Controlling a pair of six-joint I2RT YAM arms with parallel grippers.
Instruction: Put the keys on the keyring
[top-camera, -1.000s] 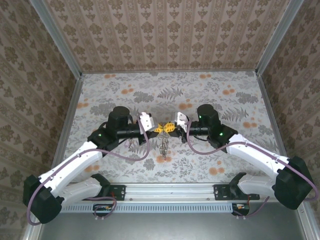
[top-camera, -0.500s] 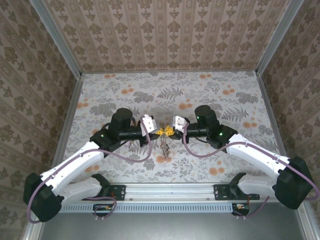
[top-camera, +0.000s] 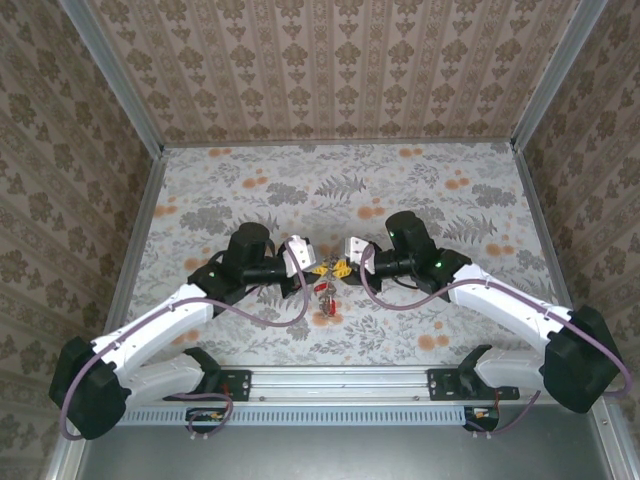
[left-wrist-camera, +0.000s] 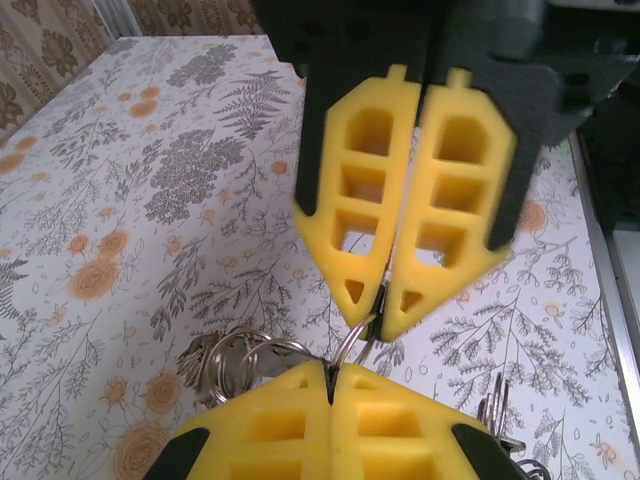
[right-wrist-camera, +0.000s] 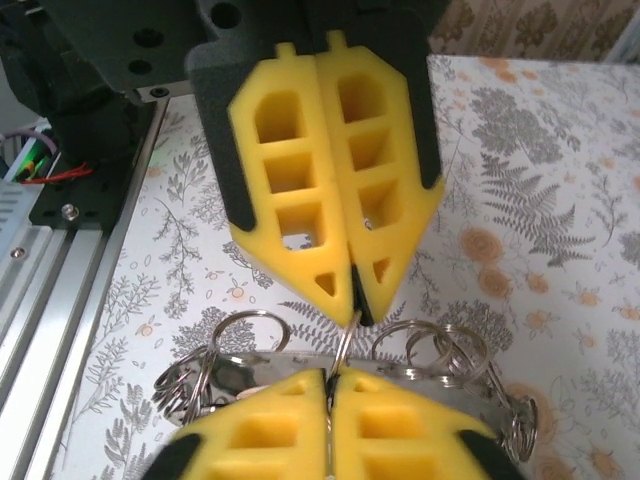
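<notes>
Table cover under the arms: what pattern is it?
The table cover has grey ferns and small orange flowers on white; clearest in the top external view.

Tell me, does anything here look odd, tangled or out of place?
Nothing looks spilled or broken. One oddity: the left gripper and right gripper meet tip to tip, both shut on the same thin ring. The keys and several small rings bunch in a tangle by it.

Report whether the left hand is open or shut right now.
Shut. In the left wrist view, the left hand has its yellow pads pressed together with no gap, pinching a thin metal ring at their tips.
</notes>
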